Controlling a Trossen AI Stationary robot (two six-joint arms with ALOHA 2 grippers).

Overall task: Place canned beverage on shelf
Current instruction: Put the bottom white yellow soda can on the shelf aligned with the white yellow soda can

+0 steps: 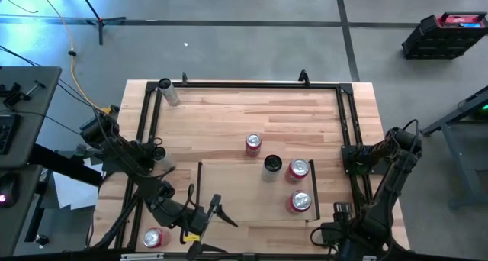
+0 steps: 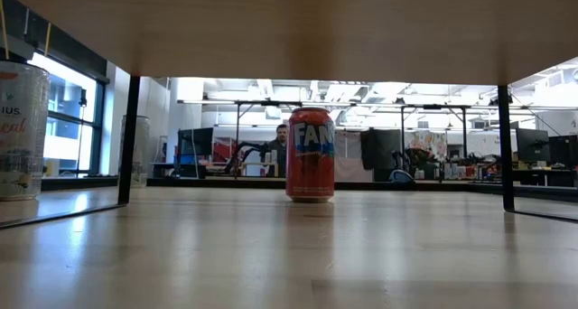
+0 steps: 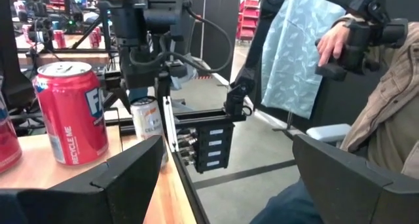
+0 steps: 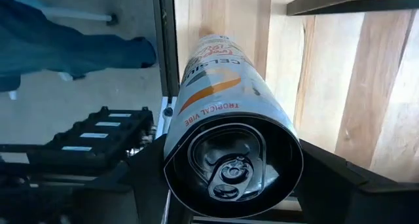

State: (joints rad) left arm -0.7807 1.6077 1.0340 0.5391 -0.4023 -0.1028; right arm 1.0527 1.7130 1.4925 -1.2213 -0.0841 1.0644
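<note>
Left gripper (image 1: 206, 215) is sitting at the near left of the table with its fingers spread wide and nothing between them, and a red can (image 1: 152, 237) stands just beside it at the near left corner. The shelf (image 1: 229, 192) is in the middle of the table with a dark can (image 1: 272, 166) and two red cans (image 1: 299, 169) along its right side, plus another red one (image 1: 253, 144) just past its far edge. Right gripper (image 4: 229, 185) is at the near right edge, clamped on a slim white Celsius can (image 4: 229, 126) standing upright in its fingers, not on the shelf yet.
</note>
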